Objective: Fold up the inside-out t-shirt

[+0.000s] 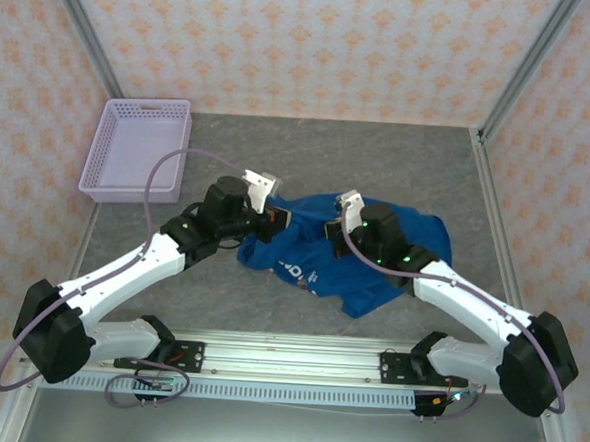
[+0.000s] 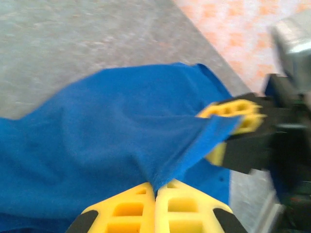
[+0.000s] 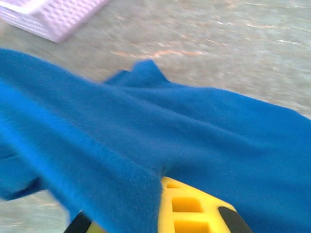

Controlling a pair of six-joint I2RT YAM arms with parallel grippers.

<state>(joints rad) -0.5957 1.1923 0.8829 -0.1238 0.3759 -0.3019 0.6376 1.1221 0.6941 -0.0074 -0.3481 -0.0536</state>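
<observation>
Shirt location: the t-shirt (image 1: 422,237) lies crumpled at the middle of the counter (image 1: 329,153), spreading toward 3 o'clock. White lettering shows on the part toward 6 o'clock.
Left tool: the left tool (image 2: 155,193) is clenched on a pinch of blue cloth at the shirt's 9 o'clock side. A taut ridge runs away from its tips.
Right tool: the right tool (image 2: 232,119) is clenched on a cloth edge just beside the left one, near the shirt's 12 o'clock edge.
Handling: I judge it light, limp and not fragile. It sags and bunches wherever it is unsupported, and a thin pinch could slip out.
Where to hold: seams, hem or shoulder edges, well apart, so the cloth spreads flat. The present grips sit close together and gather it.
Nearby: the basket (image 1: 96,149) stands at 10 o'clock, well apart from the shirt.
</observation>
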